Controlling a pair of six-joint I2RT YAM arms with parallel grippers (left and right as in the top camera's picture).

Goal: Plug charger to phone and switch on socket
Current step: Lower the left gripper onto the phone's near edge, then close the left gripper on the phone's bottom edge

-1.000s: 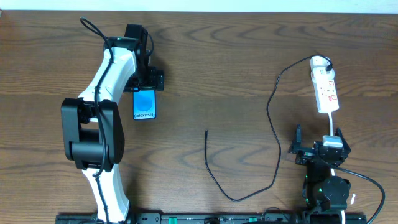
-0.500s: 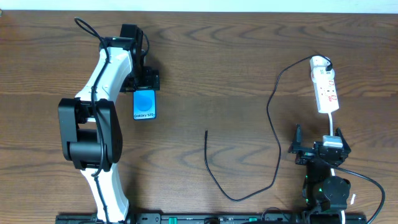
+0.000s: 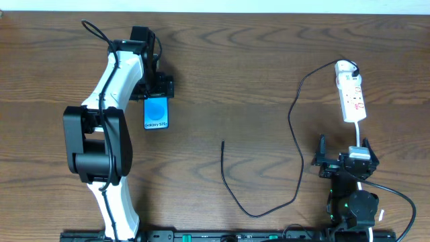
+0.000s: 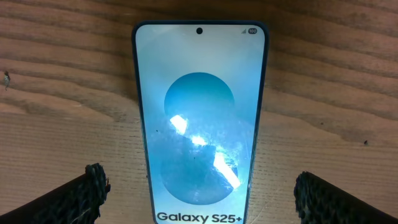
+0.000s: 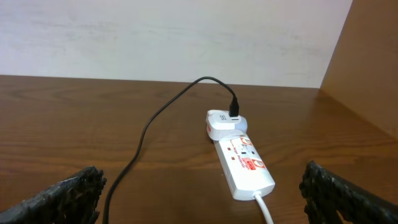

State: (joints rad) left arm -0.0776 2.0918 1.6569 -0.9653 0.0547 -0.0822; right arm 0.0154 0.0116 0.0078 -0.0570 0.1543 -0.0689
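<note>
The phone (image 3: 156, 113) lies flat on the wooden table, blue screen up with "Galaxy S25+" text; it fills the left wrist view (image 4: 200, 118). My left gripper (image 3: 156, 90) is open and hovers over the phone's far end, fingers on either side and apart from it (image 4: 199, 196). The black charger cable (image 3: 293, 128) runs from the adapter in the white socket strip (image 3: 351, 94) in a long loop to its free tip (image 3: 222, 142) mid-table. My right gripper (image 3: 342, 161) is open and empty, just short of the strip's near end (image 5: 245, 165).
The strip's thick white cord (image 3: 357, 131) runs toward my right arm. A white wall (image 5: 174, 37) bounds the table's far edge, and a wooden side panel (image 5: 367, 56) stands at right. Bare table lies between phone and cable tip.
My left arm shifted slightly left over the phone a second ago, then held still. The right arm, cable and strip have not moved.
</note>
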